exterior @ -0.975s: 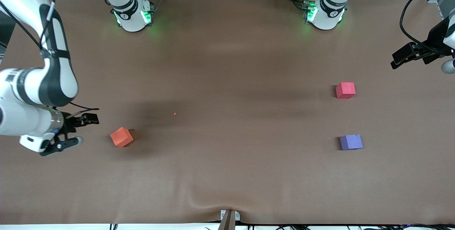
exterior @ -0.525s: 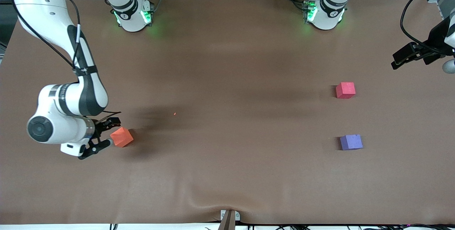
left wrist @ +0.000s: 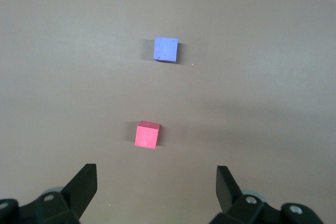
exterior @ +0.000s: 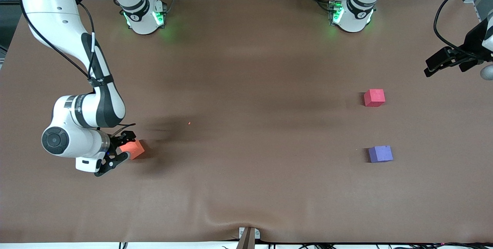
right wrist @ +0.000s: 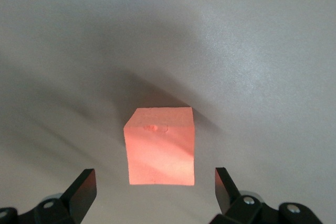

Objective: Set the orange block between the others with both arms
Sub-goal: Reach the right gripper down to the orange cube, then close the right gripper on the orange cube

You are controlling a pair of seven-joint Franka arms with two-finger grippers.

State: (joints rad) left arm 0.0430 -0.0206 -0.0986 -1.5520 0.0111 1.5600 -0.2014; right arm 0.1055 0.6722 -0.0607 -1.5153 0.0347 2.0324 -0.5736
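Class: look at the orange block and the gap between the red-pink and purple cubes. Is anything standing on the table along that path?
Nothing visible. Bare brown table runs from the orange block, framed by the open right gripper, to the gap between the red-pink cube and purple cube.

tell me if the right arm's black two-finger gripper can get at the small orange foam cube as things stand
Probably yes: the right gripper hangs right at the small orange foam cube, jaws open to either side, nothing between them. The left gripper waits at the table's edge.
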